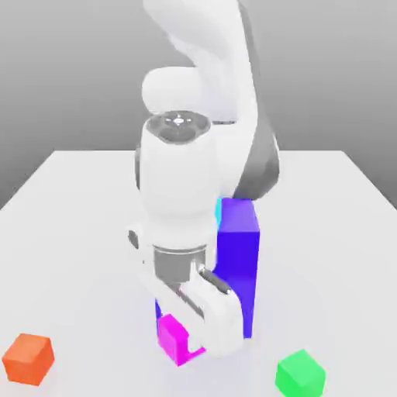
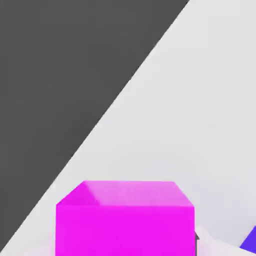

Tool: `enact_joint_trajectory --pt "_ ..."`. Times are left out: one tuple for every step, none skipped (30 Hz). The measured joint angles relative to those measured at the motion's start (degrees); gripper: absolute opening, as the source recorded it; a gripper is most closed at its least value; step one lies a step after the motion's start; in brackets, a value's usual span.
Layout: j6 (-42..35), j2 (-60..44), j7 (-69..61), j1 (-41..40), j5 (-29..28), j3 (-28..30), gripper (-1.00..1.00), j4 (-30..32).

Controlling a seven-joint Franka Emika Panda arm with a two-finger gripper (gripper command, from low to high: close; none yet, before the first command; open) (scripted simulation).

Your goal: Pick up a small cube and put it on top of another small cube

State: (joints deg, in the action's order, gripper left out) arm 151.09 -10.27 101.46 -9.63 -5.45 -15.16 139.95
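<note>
No text, label, brand, number or sign can be read anywhere in either view. The faces of the pink cube (image 1: pixel 173 338), the blue block (image 1: pixel 239 256), the orange cube (image 1: pixel 29 358) and the green cube (image 1: pixel 300 373) are plain colour, and the white arm (image 1: pixel 186 178) and the table (image 1: pixel 70 233) carry no markings.

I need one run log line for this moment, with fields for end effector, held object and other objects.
end effector: shut on magenta cube | beside: tall blue block | apart on table: orange cube, green cube
</note>
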Motion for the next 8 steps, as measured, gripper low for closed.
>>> enact_joint_trajectory --pt "-0.3 -0.7 0.9 1.7 -0.7 -1.1 -1.00 -0.6" --pt "-0.1 -2.1 2.1 3.6 -1.9 -2.0 -1.00 -1.5" --pt "0.8 -4.7 3.8 6.0 -3.9 -2.1 -1.00 -2.6" --pt "2.2 -7.0 5.2 7.6 -5.5 -1.6 -1.00 -3.3" --pt "3.5 -9.0 6.2 8.8 -6.8 -1.0 1.00 -3.6" --pt "3.5 -9.0 6.2 8.8 -6.8 -1.0 1.00 -3.6" --pt "3.5 -9.0 6.2 8.8 -6.8 -1.0 1.00 -3.6" --pt "3.5 -9.0 6.2 8.8 -6.8 -1.0 1.00 -3.6"
